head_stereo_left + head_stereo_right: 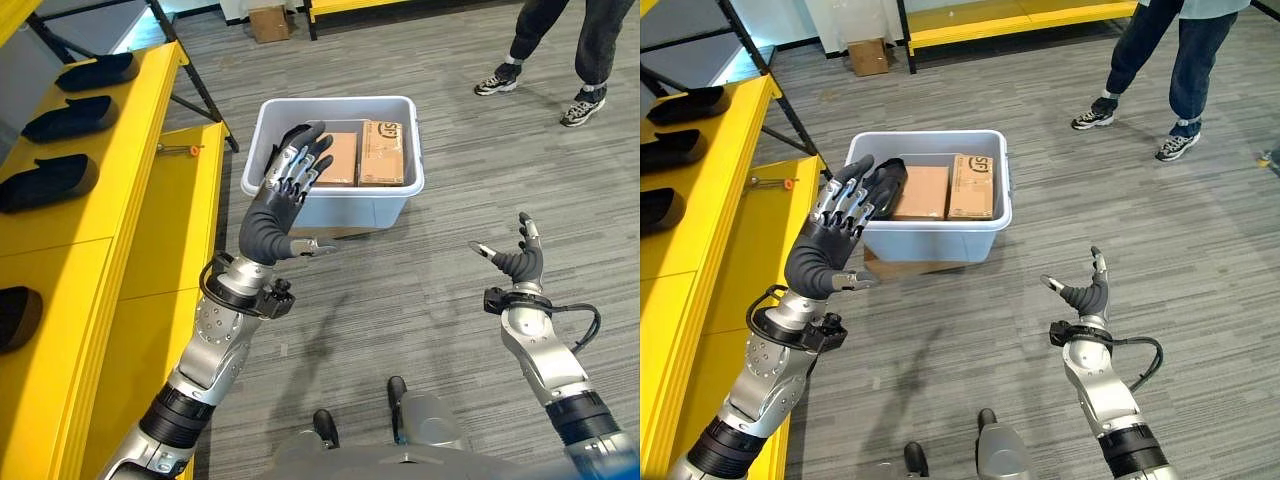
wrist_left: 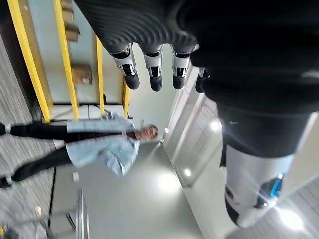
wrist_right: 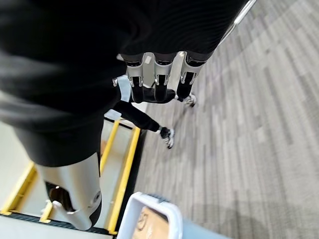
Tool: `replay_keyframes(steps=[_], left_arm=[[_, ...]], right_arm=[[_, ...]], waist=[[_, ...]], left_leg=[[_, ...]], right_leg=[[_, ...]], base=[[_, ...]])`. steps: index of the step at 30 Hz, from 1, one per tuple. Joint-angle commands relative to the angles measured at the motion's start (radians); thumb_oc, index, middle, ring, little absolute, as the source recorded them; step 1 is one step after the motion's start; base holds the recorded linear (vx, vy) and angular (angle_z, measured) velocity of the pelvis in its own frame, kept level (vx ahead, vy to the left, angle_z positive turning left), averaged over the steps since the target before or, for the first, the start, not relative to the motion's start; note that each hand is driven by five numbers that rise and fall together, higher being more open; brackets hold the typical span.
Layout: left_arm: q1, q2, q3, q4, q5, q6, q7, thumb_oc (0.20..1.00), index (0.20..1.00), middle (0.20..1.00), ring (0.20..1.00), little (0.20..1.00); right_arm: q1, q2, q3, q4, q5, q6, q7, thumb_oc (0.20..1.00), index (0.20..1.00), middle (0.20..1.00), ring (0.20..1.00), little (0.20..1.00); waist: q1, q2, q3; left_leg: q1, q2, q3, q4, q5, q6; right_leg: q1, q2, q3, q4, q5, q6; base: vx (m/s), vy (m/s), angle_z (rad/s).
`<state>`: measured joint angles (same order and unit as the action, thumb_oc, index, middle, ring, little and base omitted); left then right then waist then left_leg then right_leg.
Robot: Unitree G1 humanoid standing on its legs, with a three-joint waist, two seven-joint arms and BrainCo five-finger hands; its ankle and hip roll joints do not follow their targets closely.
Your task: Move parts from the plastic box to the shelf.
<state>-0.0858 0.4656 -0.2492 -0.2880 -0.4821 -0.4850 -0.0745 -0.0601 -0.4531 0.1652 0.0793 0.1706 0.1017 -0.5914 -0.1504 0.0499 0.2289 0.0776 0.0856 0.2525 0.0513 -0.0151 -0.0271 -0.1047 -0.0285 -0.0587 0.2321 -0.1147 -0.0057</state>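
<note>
Raised over the near left corner of the pale plastic box [image 1: 395,205], left hand [image 1: 285,195] with fingers spread straight, thumb out, holding nothing. Low to the right above the grey striped floor [image 1: 450,290], right hand [image 1: 518,258] palm facing left, fingers relaxed and empty. In the box, two cardboard cartons [image 1: 381,152] side by side, one black part [image 1: 892,178] at their left. Along the left, yellow shelf [image 1: 150,120] carrying four more black parts [image 1: 45,182]. Beyond the box, a person's legs [image 1: 560,45]
</note>
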Motion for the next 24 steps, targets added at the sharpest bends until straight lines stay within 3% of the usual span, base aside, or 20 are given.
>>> replay_keyframes(steps=[1,8,9,10,12,13,15,16,17,18,21,23,24], left_arm=[[0.017,0.002,0.035,-0.036,-0.002,-0.054,-0.039,1.0,1.0,1.0,1.0,1.0],[0.032,0.001,0.056,-0.031,-0.015,-0.034,-0.002,1.0,1.0,1.0,1.0,1.0],[0.035,-0.003,0.062,-0.028,-0.014,-0.03,-0.003,1.0,1.0,1.0,1.0,1.0],[0.03,-0.004,0.064,-0.024,-0.024,-0.023,-0.007,1.0,1.0,1.0,1.0,1.0],[0.011,-0.006,0.071,-0.003,-0.041,-0.005,-0.028,1.0,1.0,1.0,1.0,1.0],[0.01,-0.006,0.072,-0.001,-0.041,-0.003,-0.03,1.0,1.0,1.0,1.0,1.0],[0.012,-0.01,0.076,0.016,-0.028,-0.002,-0.046,1.0,1.0,1.0,1.0,1.0],[0.024,-0.02,0.076,0.023,-0.022,0.009,-0.059,1.0,1.0,1.0,1.0,1.0],[0.046,-0.017,0.082,0.033,-0.01,0.005,-0.067,1.0,1.0,1.0,1.0,1.0],[0.048,-0.015,0.084,0.032,-0.014,0.006,-0.068,1.0,1.0,1.0,1.0,1.0],[0.05,0.004,0.103,0.056,0.003,0.031,-0.091,1.0,1.0,1.0,1.0,1.0],[0.035,0.015,0.091,0.059,0.036,0.036,-0.115,1.0,1.0,1.0,1.0,1.0],[0.028,0.018,0.089,0.056,0.028,0.043,-0.117,1.0,1.0,1.0,1.0,1.0]], right_arm=[[-0.037,-0.003,-0.031,-0.07,-0.039,-0.057,-0.001,1.0,1.0,1.0,1.0,1.0],[-0.048,-0.006,0.001,-0.068,-0.053,-0.044,0.109,1.0,1.0,1.0,1.0,1.0],[-0.037,-0.012,0.004,-0.081,-0.052,-0.045,0.143,1.0,1.0,1.0,1.0,1.0],[-0.032,-0.011,0.009,-0.081,-0.055,-0.054,0.146,1.0,1.0,1.0,1.0,1.0],[-0.029,-0.003,0.024,-0.068,-0.043,-0.078,0.146,1.0,1.0,1.0,1.0,1.0],[-0.03,-0.003,0.027,-0.065,-0.039,-0.082,0.145,1.0,1.0,1.0,1.0,1.0],[-0.036,0.01,0.042,-0.058,-0.032,-0.114,0.148,1.0,1.0,1.0,1.0,1.0],[-0.015,0.021,0.054,-0.082,-0.031,-0.117,0.142,1.0,1.0,1.0,1.0,1.0],[0.006,0.028,0.065,-0.094,-0.033,-0.121,0.152,1.0,1.0,1.0,1.0,1.0],[0.005,0.029,0.066,-0.092,-0.034,-0.123,0.154,1.0,1.0,1.0,1.0,1.0],[-0.02,0.052,0.067,-0.083,0.009,-0.154,0.153,1.0,1.0,1.0,1.0,1.0],[-0.044,0.058,0.063,-0.081,0.02,-0.15,0.14,1.0,1.0,1.0,1.0,1.0],[-0.05,0.06,0.062,-0.081,0.02,-0.144,0.137,1.0,1.0,1.0,1.0,1.0]], waist=[[0.029,-0.026,-0.019],[0.032,-0.023,-0.014],[0.031,-0.041,-0.006],[0.033,-0.051,0.0],[0.036,-0.057,0.018],[0.036,-0.056,0.02],[0.059,-0.037,0.029],[0.071,-0.013,0.018],[0.086,-0.012,0.006],[0.09,-0.012,0.004],[0.128,-0.038,-0.006],[0.151,-0.052,-0.019],[0.16,-0.055,-0.024]], left_leg=[[-0.067,0.041,-0.047,0.075,-0.01,-0.034],[-0.064,0.088,-0.035,0.186,0.019,-0.051],[-0.107,0.113,-0.019,0.358,0.097,-0.07],[-0.158,0.132,-0.018,0.454,0.135,-0.08],[-0.252,0.136,-0.025,0.556,0.135,-0.075],[-0.256,0.133,-0.025,0.556,0.133,-0.073],[-0.282,0.044,0.002,0.383,0.109,-0.039],[-0.313,0.0,0.108,0.1,0.129,-0.032],[-0.334,-0.019,0.11,0.045,0.167,-0.01],[-0.334,-0.022,0.104,0.044,0.162,-0.007],[-0.315,-0.036,0.065,0.151,0.034,0.031],[-0.298,-0.06,0.05,0.136,0.017,0.046],[-0.286,-0.068,0.055,0.117,0.011,0.059]], right_leg=[[0.06,-0.062,-0.004,-0.112,0.095,0.07],[0.062,-0.055,-0.038,-0.021,0.023,0.03],[0.076,-0.049,-0.046,-0.022,0.021,0.0],[0.088,-0.043,-0.052,-0.029,0.023,-0.013],[0.113,-0.024,-0.057,-0.04,0.02,-0.023],[0.116,-0.022,-0.058,-0.042,0.019,-0.023],[0.132,0.006,-0.052,-0.048,0.006,-0.003],[0.185,0.033,-0.079,-0.056,-0.031,0.018],[0.213,0.041,-0.069,-0.045,-0.06,0.016],[0.213,0.042,-0.063,-0.042,-0.064,0.017],[0.195,-0.002,-0.082,0.015,-0.095,0.042],[0.194,-0.029,-0.111,0.074,-0.055,0.072],[0.176,-0.051,-0.135,0.161,-0.005,0.1]], base=[[0.05,-0.134,0.11],[0.09,-0.201,0.05],[0.08,-0.293,-0.04],[0.1,-0.366,0.0],[0.13,-0.224,0.35],[0.2,-0.099,0.42],[0.39,0.096,0.1],[0.67,0.277,-0.19],[0.61,0.264,0.07],[0.39,0.201,-0.2],[0.38,0.265,-0.9],[0.27,0.269,-0.42],[0.15,0.257,0.09]])
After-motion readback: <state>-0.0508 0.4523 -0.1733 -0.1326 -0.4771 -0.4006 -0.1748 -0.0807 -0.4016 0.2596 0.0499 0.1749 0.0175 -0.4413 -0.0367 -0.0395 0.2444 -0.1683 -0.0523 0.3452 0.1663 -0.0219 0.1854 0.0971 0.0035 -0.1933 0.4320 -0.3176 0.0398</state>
